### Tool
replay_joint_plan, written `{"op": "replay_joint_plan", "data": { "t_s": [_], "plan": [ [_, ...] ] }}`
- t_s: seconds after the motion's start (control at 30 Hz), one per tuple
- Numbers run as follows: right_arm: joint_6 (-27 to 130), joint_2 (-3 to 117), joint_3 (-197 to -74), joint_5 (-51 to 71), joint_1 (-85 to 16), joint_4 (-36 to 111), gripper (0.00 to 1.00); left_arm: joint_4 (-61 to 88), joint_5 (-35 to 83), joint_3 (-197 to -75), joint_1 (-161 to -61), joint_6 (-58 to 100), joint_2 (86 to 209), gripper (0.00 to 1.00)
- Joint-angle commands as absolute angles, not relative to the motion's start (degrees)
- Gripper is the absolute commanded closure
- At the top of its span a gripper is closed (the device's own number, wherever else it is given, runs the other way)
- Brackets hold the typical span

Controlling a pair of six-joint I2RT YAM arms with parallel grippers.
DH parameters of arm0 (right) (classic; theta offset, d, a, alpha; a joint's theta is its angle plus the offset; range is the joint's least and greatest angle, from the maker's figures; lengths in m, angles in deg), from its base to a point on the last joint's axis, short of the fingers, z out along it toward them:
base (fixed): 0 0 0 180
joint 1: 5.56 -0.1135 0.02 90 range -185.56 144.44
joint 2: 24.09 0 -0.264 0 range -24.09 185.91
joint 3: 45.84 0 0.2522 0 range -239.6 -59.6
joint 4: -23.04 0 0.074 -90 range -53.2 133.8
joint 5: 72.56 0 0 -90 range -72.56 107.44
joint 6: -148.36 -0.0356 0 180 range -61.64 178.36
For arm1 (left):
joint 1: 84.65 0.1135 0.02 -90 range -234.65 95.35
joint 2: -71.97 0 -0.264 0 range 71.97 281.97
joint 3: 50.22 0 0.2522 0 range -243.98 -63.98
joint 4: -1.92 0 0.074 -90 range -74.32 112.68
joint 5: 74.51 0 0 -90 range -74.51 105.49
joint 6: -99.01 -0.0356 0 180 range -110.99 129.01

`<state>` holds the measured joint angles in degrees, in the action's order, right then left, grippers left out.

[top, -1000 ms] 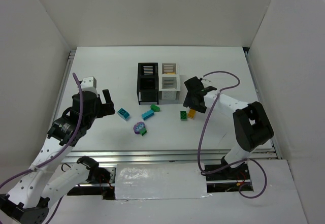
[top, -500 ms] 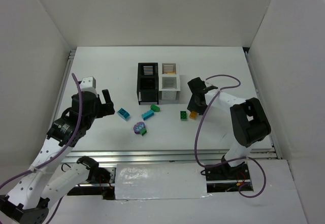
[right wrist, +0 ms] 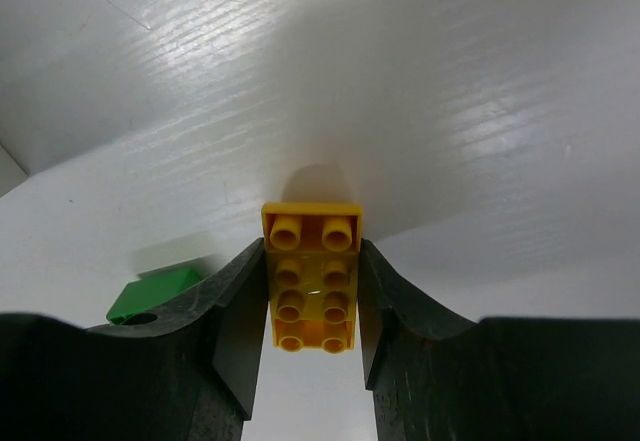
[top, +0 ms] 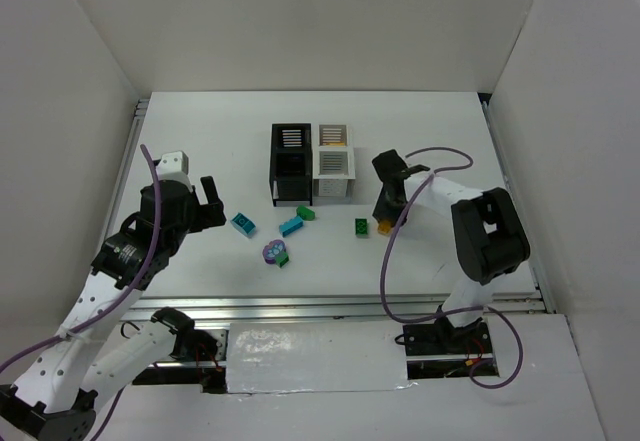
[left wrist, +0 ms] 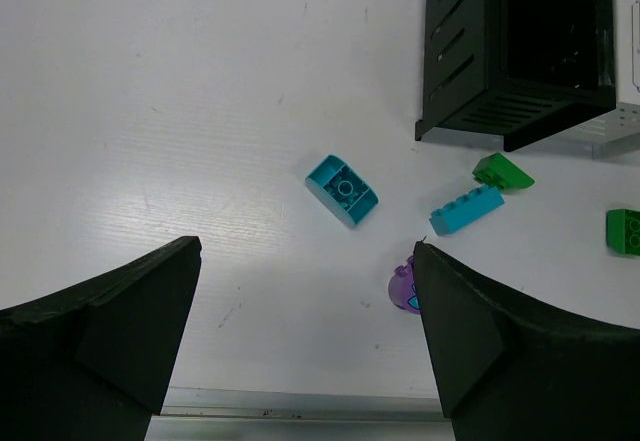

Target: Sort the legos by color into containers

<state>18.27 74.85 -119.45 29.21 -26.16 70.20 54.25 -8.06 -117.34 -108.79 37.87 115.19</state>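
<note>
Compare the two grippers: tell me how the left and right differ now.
The left gripper stands wide open with nothing between its fingers; the right gripper is closed on a yellow-orange brick. The left hangs well above the table, a teal brick lying loose below it; the right is low at the table. Both have black fingers.

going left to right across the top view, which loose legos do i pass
teal brick → purple piece → long teal brick → green sloped brick → green square brick
</note>
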Motion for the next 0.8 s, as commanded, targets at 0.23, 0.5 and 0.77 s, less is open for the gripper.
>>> {"op": "replay_joint_plan", "data": {
  "t_s": [0.23, 0.5, 0.77],
  "plan": [
    [19.5, 59.0, -123.3, 33.0, -25.6, 66.3, 1.0, 52.8, -7.9, -119.1, -108.6, 38.0, 115.4, 0.0],
    [29.8, 58.5, -128.0, 31.2, -27.0, 43.7, 1.0, 52.1, -7.0, -118.7, -107.9, 37.8, 114.9, 0.0],
    [29.0, 79.3, -151.4, 36.6, -30.1, 45.6, 1.0, 51.9, -6.9, -118.1, -107.5, 38.0, 114.2, 0.0]
  ]
}}
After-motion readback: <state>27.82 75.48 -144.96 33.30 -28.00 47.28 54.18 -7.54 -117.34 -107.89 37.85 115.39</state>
